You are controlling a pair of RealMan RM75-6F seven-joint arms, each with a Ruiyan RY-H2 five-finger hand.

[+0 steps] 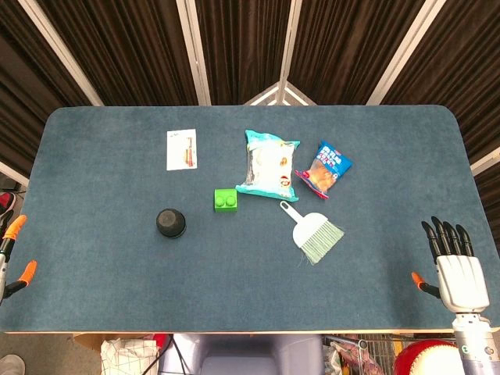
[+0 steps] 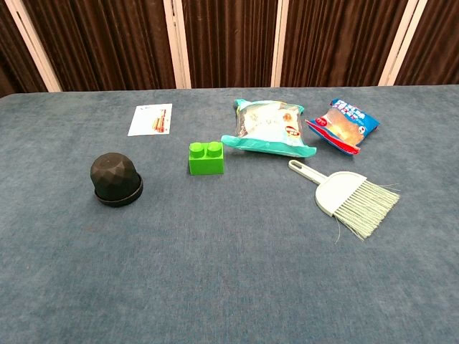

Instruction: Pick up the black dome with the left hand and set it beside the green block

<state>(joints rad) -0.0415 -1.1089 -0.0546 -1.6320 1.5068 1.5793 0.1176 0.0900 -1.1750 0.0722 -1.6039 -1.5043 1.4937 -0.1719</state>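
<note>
The black dome [image 1: 170,223] [image 2: 115,178] sits on the blue table left of centre. The green block [image 1: 226,200] [image 2: 206,158] stands a short way to its right and slightly farther back. In the head view, my left hand [image 1: 11,254] shows only at the far left edge. Two orange-tipped fingers are spread apart there with nothing between them, well left of the dome. My right hand [image 1: 457,262] hovers at the table's front right corner, fingers extended and holding nothing. Neither hand appears in the chest view.
A white card [image 1: 181,149] lies at the back left. A teal snack bag [image 1: 268,164], a red-and-blue snack bag [image 1: 323,169] and a small pale green hand brush [image 1: 314,233] lie right of the block. The table's front edge [image 1: 234,331] runs below.
</note>
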